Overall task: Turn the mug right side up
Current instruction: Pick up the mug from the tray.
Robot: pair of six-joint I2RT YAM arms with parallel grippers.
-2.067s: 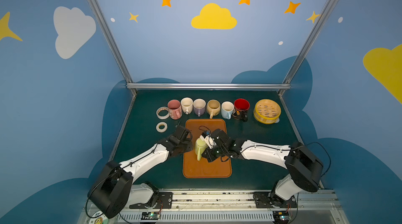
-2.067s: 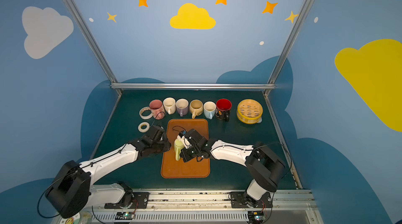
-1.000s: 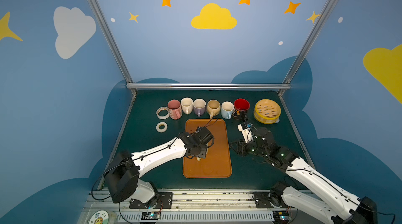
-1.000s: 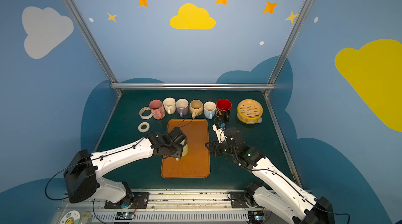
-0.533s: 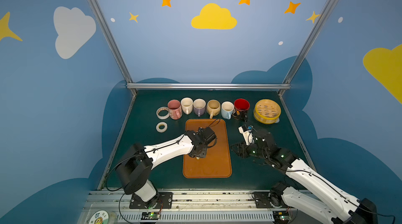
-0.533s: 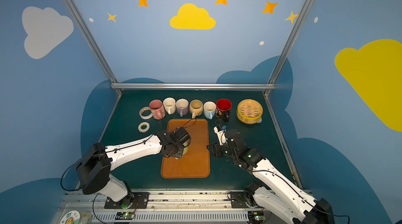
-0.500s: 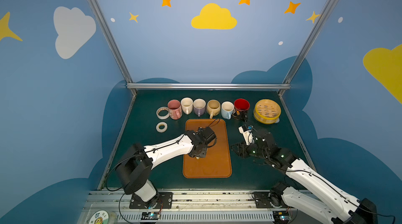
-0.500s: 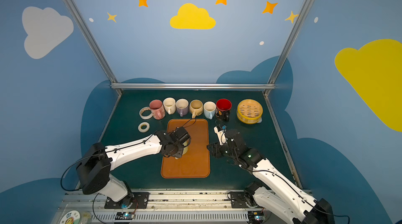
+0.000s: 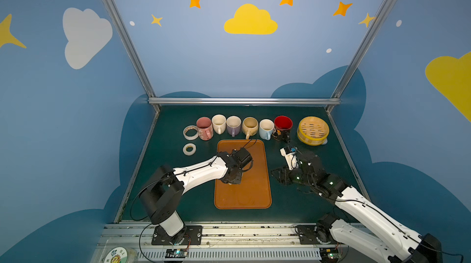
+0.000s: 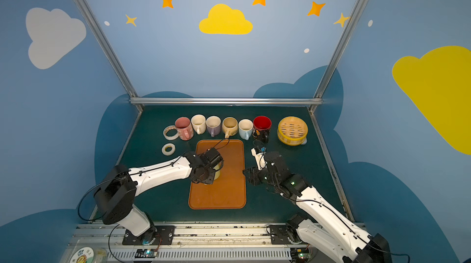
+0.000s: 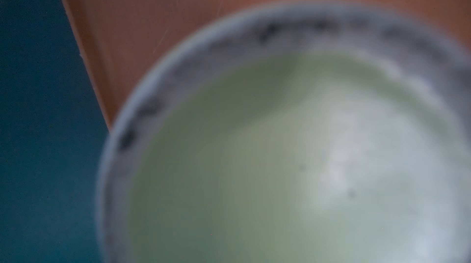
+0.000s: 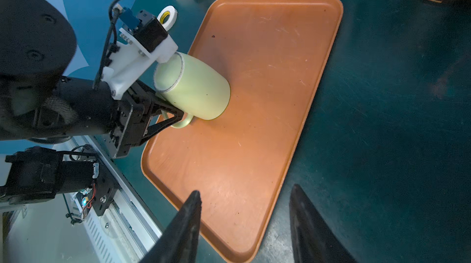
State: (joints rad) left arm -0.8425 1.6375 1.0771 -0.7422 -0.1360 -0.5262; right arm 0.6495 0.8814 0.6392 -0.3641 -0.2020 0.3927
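Above, left arm (image 9: 201, 172) mostly hides mug (image 12: 193, 88); right wrist shows me left fingers (image 12: 168, 107) astride handle (image 12: 184, 122), clench unclear; right fingers (image 12: 188, 223) released.

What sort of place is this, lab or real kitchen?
Likely a staged robot test cell: cloud-and-star walls, aluminium frame, left arm and right arm bolted to a front rail.

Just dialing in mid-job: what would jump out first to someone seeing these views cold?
The pale green mug stands upside down on the orange tray, with the left tool at its handle. Behind the tray, a row of six upright mugs lines the back of the table, with a yellow bamboo steamer at the row's right end. The right tool hangs open by the tray's right edge.
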